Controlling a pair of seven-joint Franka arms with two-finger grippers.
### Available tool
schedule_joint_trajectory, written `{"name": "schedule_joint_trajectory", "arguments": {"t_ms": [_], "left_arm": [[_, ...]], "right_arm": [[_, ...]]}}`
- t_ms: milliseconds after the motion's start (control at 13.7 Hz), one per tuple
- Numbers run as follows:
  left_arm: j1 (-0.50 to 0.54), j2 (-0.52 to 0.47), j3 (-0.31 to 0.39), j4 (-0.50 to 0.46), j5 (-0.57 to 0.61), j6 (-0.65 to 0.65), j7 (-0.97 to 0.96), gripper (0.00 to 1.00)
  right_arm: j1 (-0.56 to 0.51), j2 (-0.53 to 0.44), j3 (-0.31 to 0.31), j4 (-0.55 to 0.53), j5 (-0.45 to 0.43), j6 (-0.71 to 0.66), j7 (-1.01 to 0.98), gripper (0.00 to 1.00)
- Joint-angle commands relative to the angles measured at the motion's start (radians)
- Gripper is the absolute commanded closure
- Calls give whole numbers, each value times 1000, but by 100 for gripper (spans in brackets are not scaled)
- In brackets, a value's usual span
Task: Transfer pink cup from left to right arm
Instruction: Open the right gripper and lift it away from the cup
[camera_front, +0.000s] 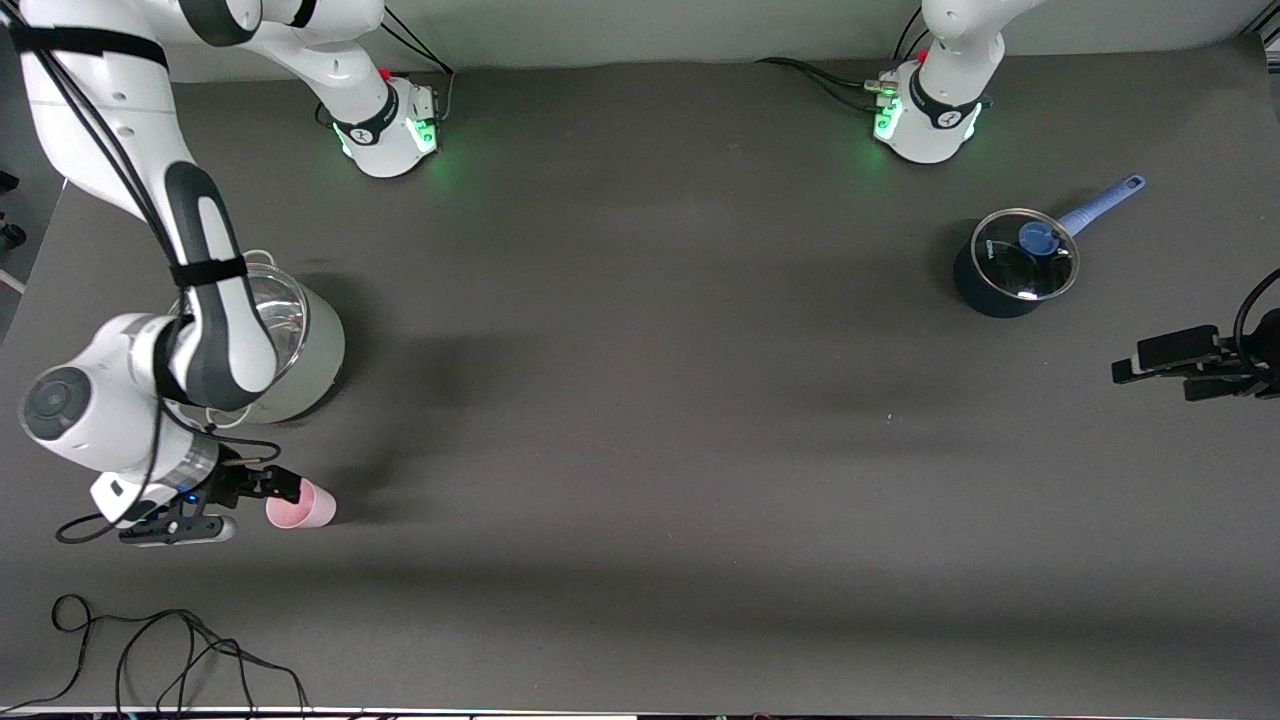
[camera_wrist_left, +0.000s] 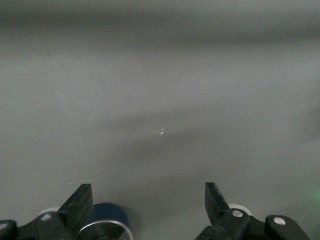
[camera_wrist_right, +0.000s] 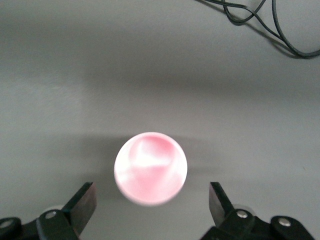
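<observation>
The pink cup (camera_front: 301, 506) stands upright on the table (camera_front: 640, 420) at about eight o'clock, toward the right arm's end. The right gripper (camera_wrist_right: 150, 202) sits at it, fingers apart, not gripping. The left gripper (camera_wrist_left: 149, 205) waits at three o'clock, fingers apart, empty.

White arms, black joints, green-lit bases

This is a robotics lab: two white arm bases (camera_front: 395, 125) with green status lights are bolted to a surface (camera_front: 640, 400) covered in plain grey matting, with loose black cables (camera_front: 170, 650) trailing along its edge.
</observation>
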Motion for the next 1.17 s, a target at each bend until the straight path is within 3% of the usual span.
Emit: {"name": "schedule_joint_trajectory", "arguments": {"t_ms": [0,364,510,874,1092], "left_arm": [[18,-34,-2,-16,64,-28,-20,0],[7,-29,0,-15,82,-22,-6,0],[4,-31,0,-15,85,-16,-3,0],[0,-34,0,-19,16,-5,-26,0],[-6,-35,-17,-12,-9,-9,-159,0]], "right_arm": [[1,-89,-16,67,5,-207,-25,0],[-2,-158,-38,280,7,-572,-25,0],[3,-209,-38,302,5,-670,-26,0],[-2,-307,-54,306,15,-760,-29,0],[9,-329,-51,296,9,-775,-29,0]]}}
